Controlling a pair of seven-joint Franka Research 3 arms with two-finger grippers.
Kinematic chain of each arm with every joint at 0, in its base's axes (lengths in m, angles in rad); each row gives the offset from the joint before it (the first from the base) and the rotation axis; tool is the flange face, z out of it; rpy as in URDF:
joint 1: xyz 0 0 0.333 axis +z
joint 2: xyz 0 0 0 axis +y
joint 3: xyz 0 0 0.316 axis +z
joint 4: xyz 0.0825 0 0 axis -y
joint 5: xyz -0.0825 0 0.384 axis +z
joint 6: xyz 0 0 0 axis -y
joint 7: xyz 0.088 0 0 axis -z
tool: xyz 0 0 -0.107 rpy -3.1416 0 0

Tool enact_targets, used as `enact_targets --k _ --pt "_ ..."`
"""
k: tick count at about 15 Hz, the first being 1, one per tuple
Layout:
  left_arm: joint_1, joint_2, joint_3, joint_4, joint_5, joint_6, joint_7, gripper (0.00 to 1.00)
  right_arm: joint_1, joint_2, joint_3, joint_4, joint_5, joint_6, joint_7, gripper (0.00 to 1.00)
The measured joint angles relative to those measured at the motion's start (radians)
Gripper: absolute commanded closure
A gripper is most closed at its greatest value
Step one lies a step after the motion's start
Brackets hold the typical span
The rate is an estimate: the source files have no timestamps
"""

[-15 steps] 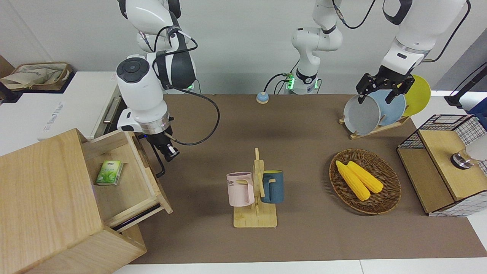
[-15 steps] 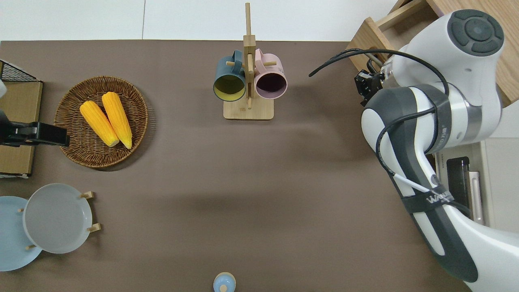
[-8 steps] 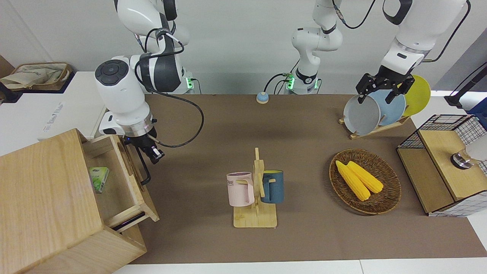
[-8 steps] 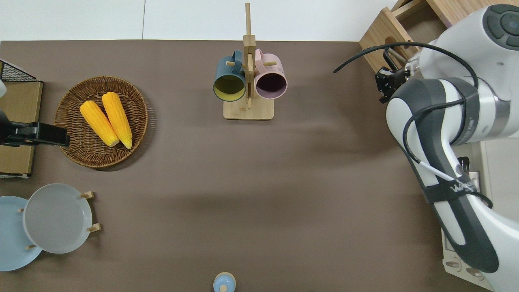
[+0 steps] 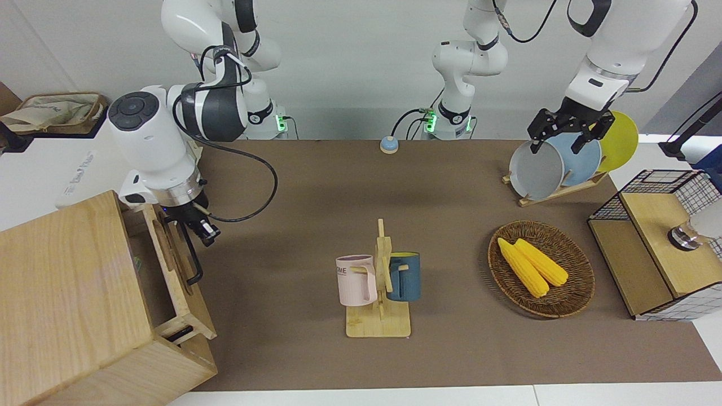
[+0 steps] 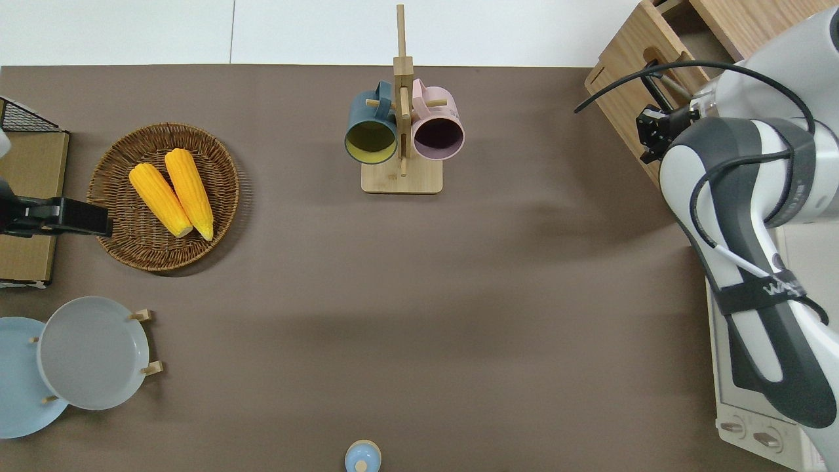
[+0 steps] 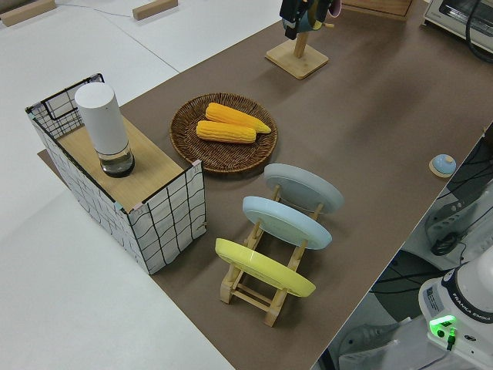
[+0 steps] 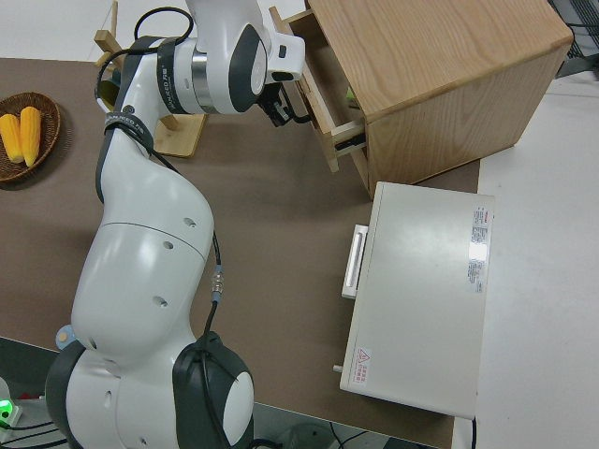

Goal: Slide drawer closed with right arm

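The drawer (image 5: pixel 169 265) sticks a short way out of the big light-wood cabinet (image 5: pixel 67 304) at the right arm's end of the table. Its black bar handle (image 5: pixel 194 256) faces the table's middle. My right gripper (image 5: pixel 201 228) is at the end of the handle nearest the robots, touching or almost touching the drawer front. From above, the right gripper (image 6: pixel 655 124) sits against the drawer front (image 6: pixel 623 85). In the right side view the right gripper (image 8: pixel 281 108) meets the drawer (image 8: pixel 323 112) too. My left arm (image 5: pixel 567 132) is parked, gripper open.
A white oven (image 6: pixel 747 393) stands beside the cabinet, nearer to the robots. A mug stand (image 5: pixel 379 287) with a pink and a blue mug is mid-table. A basket of corn (image 5: pixel 540 268), a plate rack (image 5: pixel 555 163) and a mesh box (image 5: pixel 660 242) are toward the left arm's end.
My right gripper has moved toward the cabinet with the drawer front. The drawer has slid most of the way in, and the green box inside it is now almost hidden.
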Motion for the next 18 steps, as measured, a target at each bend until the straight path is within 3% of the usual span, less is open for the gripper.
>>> enact_targets --k 13,18 --pt "0.000 0.000 0.000 0.000 0.000 0.000 0.000 0.00 -0.082 0.004 0.005 0.000 0.000 0.012 -0.167 1.000" --pt "0.000 0.000 0.000 0.000 0.000 0.000 0.000 0.00 -0.084 0.004 0.008 0.000 0.000 0.012 -0.177 1.000"
